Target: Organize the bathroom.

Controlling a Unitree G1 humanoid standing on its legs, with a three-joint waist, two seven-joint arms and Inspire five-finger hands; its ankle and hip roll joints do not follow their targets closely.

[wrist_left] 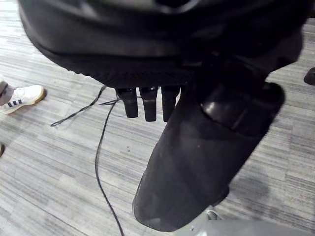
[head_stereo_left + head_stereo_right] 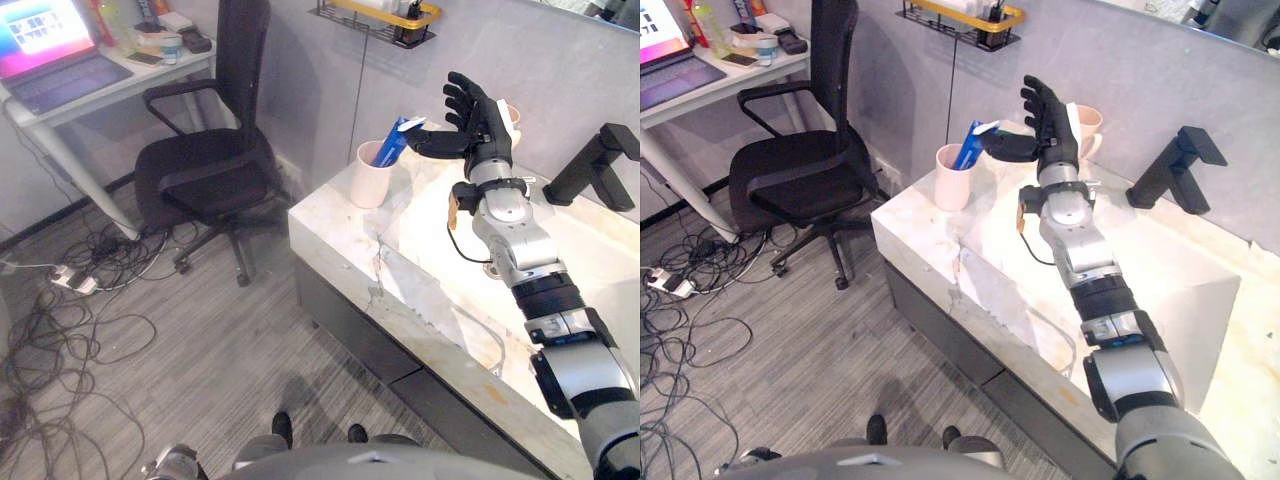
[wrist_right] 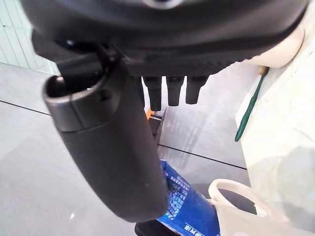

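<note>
1. Far left of the cup [image 2: 371, 174]: desk [image 2: 110, 85] carrying a laptop [image 2: 50, 45] and small items.
2. Between desk and cup: black chair [image 2: 205, 165] on grey floor [image 2: 150, 340], cables [image 2: 60, 330] strewn on the floor below the desk.
3. Left hand [image 1: 147, 103] hanging over the floor in the left wrist view, fingers [image 1: 129, 102] straight and relaxed, grasping nothing; a person's white shoe [image 1: 19, 96] on the floor near it.
4. Pink cup standing on the marble worktop [image 2: 340, 235] at its left corner, blue tube [image 2: 392, 142] upright inside, top leaning toward the right hand.
5. On the wall above the cup: wire shelf [image 2: 378, 20] with yellow rim.
6. Right hand [image 2: 478, 118] raised just right of the cup, fingers [image 2: 458, 98] spread and straight, thumb close beside the tube top, released, holding nothing.
7. Second pink cup [image 2: 1087, 128] behind the right hand, by the wall.
8. Green toothbrush [image 3: 251, 105] lying on the worktop beside that second cup in the right wrist view.
9. Far right of the cup: black tap [image 2: 595, 165] over the sink [image 2: 600, 260].
</note>
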